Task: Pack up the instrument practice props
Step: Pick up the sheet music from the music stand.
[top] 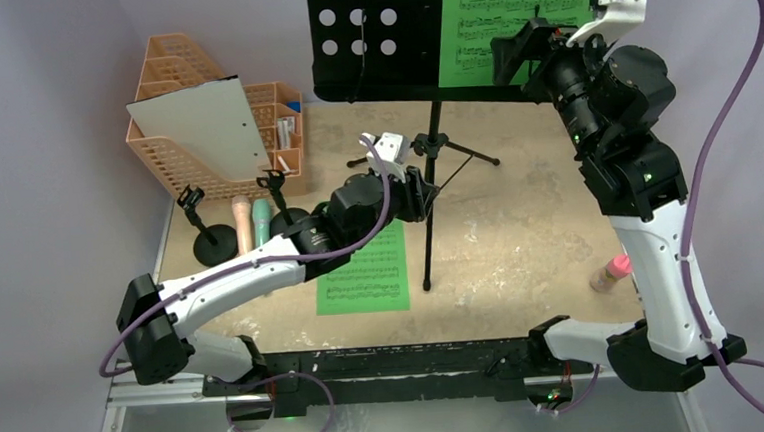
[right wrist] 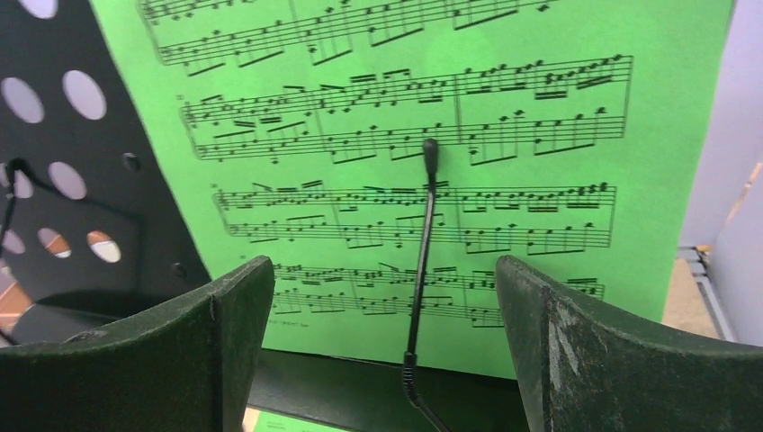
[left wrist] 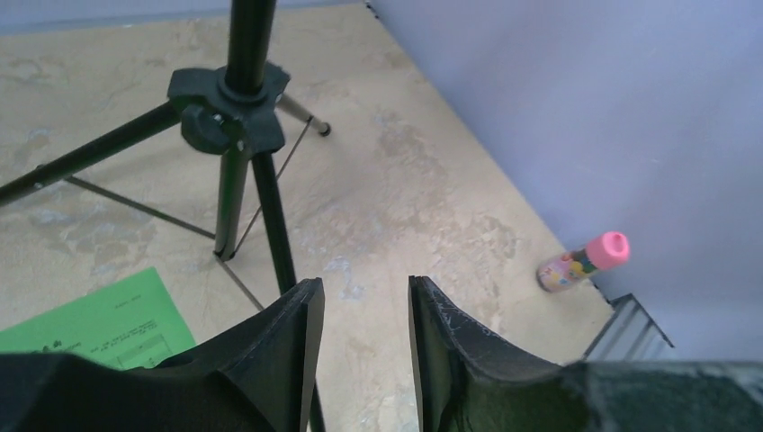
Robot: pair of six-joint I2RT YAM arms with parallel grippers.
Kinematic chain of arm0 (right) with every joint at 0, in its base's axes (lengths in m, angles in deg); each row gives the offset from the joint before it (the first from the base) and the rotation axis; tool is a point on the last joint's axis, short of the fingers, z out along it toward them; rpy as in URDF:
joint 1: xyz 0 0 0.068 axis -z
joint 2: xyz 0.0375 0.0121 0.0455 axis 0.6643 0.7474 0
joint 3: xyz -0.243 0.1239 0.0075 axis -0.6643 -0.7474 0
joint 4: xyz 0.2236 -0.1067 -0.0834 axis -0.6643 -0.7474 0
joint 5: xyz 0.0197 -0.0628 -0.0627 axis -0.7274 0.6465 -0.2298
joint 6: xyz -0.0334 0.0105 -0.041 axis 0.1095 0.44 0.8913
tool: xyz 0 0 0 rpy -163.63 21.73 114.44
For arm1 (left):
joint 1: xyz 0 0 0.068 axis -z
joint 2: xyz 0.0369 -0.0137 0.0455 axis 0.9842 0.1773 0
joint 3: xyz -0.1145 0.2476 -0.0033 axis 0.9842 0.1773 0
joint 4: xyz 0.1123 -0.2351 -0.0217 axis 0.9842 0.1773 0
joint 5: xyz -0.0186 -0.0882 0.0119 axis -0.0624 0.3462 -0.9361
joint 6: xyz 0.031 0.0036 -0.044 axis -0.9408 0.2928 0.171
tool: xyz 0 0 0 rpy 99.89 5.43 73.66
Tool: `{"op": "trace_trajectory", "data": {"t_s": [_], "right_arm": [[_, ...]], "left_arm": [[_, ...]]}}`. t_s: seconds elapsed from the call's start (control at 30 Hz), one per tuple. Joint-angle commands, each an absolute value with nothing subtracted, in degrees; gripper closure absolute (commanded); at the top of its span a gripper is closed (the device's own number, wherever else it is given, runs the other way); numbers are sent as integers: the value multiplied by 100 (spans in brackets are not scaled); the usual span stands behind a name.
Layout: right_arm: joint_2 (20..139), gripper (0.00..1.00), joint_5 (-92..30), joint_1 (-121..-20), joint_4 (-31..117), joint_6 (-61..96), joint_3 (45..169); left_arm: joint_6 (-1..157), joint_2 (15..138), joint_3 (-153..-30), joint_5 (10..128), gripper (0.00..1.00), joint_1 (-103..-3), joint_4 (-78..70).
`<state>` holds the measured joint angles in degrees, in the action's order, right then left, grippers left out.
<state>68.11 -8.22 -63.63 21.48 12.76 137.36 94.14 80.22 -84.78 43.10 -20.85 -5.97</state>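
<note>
Right wrist view: right gripper (right wrist: 382, 270) spread wide, facing the green page (right wrist: 504, 54) just ahead, which a wire retainer (right wrist: 423, 243) pins against the black desk (right wrist: 99, 189). Left gripper (left wrist: 364, 292), slightly parted, hovers beside the tripod legs (left wrist: 229, 198).

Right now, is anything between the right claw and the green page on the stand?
Only a thin black clip arm, lying across the green page right ahead of the open right claw.

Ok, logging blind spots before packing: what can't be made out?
Top view: music desk, top cut off by frame edge.
Top view: table page and microphones, partly under left arm.
Right wrist: desk page, lower corners behind right gripper.
Left wrist: bottle label, too small.
</note>
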Motion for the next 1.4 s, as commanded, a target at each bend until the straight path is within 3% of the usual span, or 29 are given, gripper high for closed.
{"op": "trace_trajectory", "data": {"t_s": [0.0,0.23,0.4,0.63,0.83,1.37], "right_arm": [[6716,7,-1379,-6271,2109,1088,14020],[6814,11,-1654,-6038,1952,920,14089],[6806,16,-2009,-5728,2035,763,14037],[6772,24,-2649,-5240,2221,556,13838],[6784,41,-3321,-4768,2393,322,13670],[6634,55,-3818,-4611,2582,211,13421]], "left_arm": [[9248,7752,-9026,4900,58,-2077,-220],[9458,7613,-10036,6343,55,-2480,146],[9504,7742,-10809,6678,55,-2644,312],[9406,7926,-11638,6591,51,-2722,385],[9234,8221,-12242,6208,47,-2789,455],[9011,8773,-12784,5688,43,-3071,653]]}}
